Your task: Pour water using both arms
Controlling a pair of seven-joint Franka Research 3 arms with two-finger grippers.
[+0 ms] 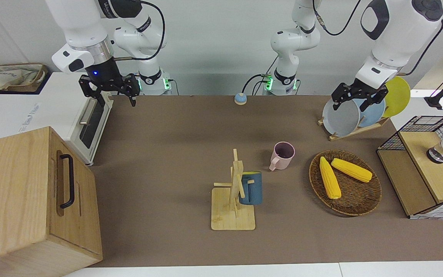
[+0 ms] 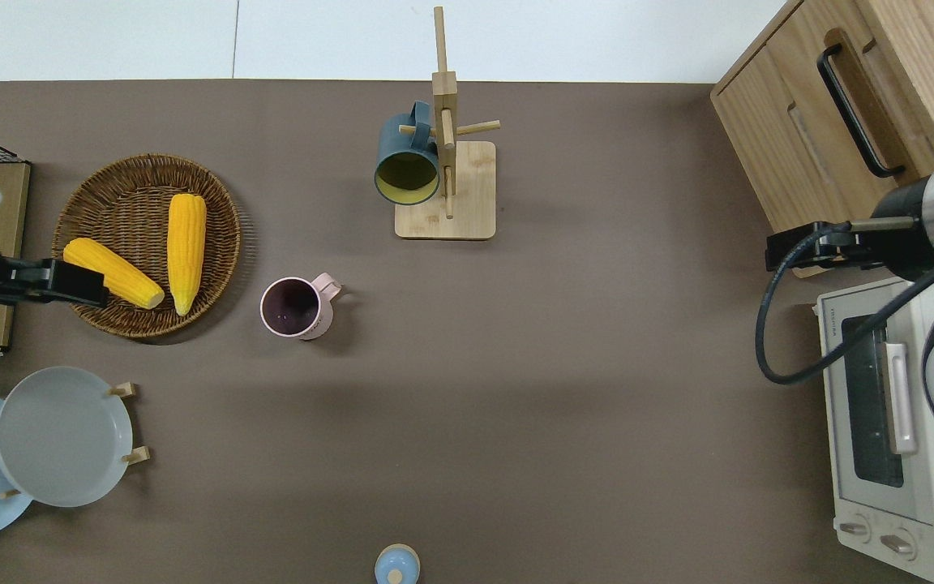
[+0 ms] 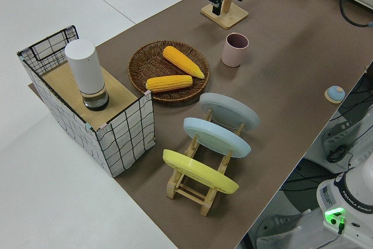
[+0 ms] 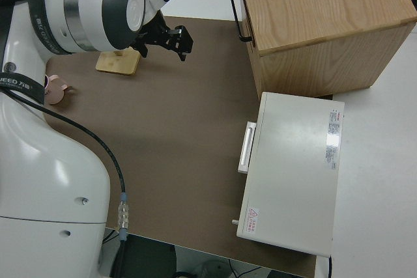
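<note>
two glossy white jointed robot arms are counted, the left arm (image 1: 394,34) and the right arm (image 1: 79,27), each with one small black two-finger gripper. the left gripper (image 1: 358,100) is held in the air, fingers apart and holding nothing; in the overhead view it is over the rim of the one round brown wicker basket (image 1: 360,209). the right arm is parked, the fingers of the right gripper (image 1: 110,94) apart.

under the left gripper two yellow corn cobs (image 1: 329,177) (image 1: 351,169) are lain in the basket. just beside the basket, toward the right arm's end, one pink mug (image 1: 283,154) is stood upright on the brown table (image 1: 167,154); what it holds cannot be told. one dark blue mug (image 1: 252,188) is hung on one pale wooden mug tree (image 1: 233,215), farther from the robots than the pink mug. three plates, grey (image 1: 338,117), light blue (image 3: 215,137) and yellow (image 1: 398,96), are stood on edge in one wooden plate rack (image 3: 192,188). one white cylindrical bottle (image 3: 84,68) is stood on one wire-grid shelf box (image 3: 125,132) at the left arm's end. one small blue bell (image 1: 240,99), one white toaster oven (image 2: 880,422) and one wooden cabinet (image 1: 21,192) are also counted.

in the overhead view the light blue plate is cut off by the edge. in the front view part of the light blue plate is covered by the left gripper.
</note>
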